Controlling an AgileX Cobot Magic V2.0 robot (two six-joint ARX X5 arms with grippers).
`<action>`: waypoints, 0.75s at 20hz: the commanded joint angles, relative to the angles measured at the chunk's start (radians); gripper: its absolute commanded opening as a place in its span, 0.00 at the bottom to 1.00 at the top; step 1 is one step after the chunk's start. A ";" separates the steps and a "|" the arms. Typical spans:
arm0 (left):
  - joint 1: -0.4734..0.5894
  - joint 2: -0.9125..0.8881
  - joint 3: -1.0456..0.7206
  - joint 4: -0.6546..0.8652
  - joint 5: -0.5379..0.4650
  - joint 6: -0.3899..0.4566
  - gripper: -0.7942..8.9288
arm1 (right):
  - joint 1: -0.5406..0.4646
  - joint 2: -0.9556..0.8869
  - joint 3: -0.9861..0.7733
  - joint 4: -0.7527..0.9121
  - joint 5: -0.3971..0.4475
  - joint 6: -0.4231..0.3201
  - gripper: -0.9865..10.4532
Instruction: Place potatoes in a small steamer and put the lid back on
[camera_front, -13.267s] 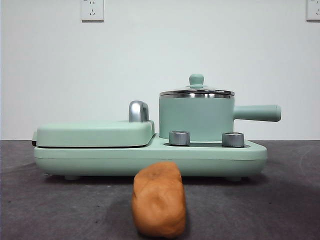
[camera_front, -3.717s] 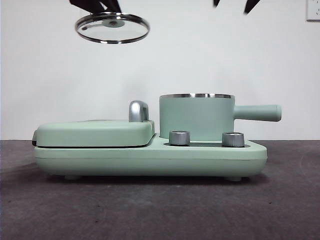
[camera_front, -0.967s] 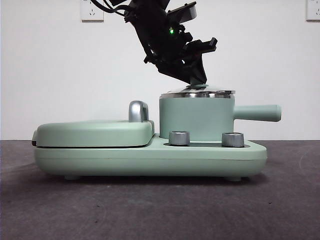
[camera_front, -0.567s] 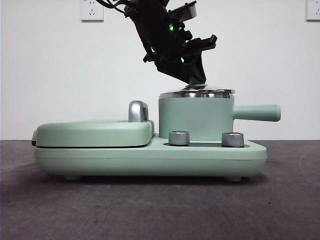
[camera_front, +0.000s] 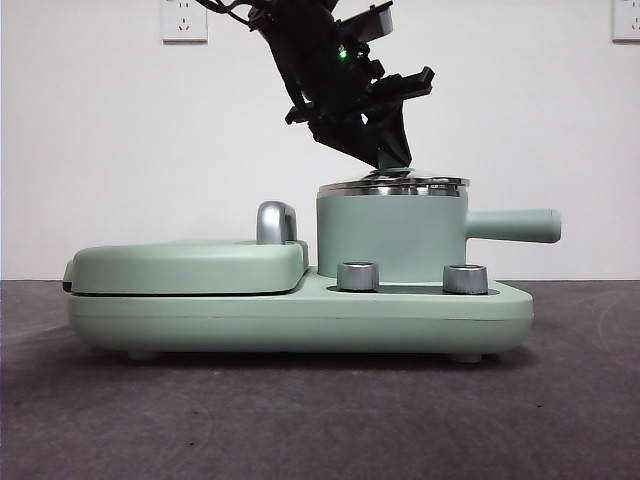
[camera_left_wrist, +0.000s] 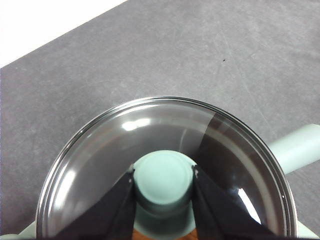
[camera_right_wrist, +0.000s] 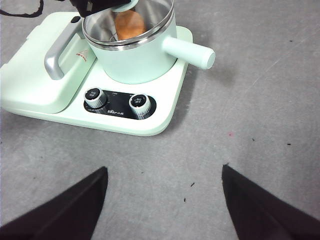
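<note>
The mint-green steamer pot (camera_front: 390, 235) stands on the appliance's right side, its long handle (camera_front: 512, 225) pointing right. The glass lid (camera_front: 392, 186) lies on the pot's steel rim. My left gripper (camera_front: 390, 160) comes down from above, its jaws closed against both sides of the lid's green knob (camera_left_wrist: 165, 181). The lid's glass (camera_left_wrist: 125, 145) fills the left wrist view. The orange-brown potato (camera_right_wrist: 131, 22) lies inside the pot (camera_right_wrist: 135, 55), seen through the glass. My right gripper (camera_right_wrist: 165, 200) is open and empty, above the table in front of the appliance.
The flat mint-green griddle cover (camera_front: 190, 265) with its chrome handle (camera_front: 277, 222) lies left of the pot on the same base (camera_front: 300, 315). Two steel dials (camera_front: 359, 276) (camera_front: 465, 279) sit at the base's front. Dark grey table (camera_front: 320, 420) all around.
The lid, slightly tilted a second ago, still lies a little tilted on the pot's rim. The left gripper has stayed at the knob.
</note>
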 joint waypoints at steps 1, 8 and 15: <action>-0.008 0.034 0.012 -0.055 -0.008 0.029 0.10 | 0.007 0.002 0.006 0.014 0.002 0.014 0.40; -0.011 0.034 0.012 -0.079 0.062 0.137 0.10 | 0.007 0.002 0.006 0.013 0.002 0.014 0.40; -0.009 0.034 0.012 -0.046 0.061 0.118 0.42 | 0.007 0.002 0.006 0.013 0.001 0.014 0.40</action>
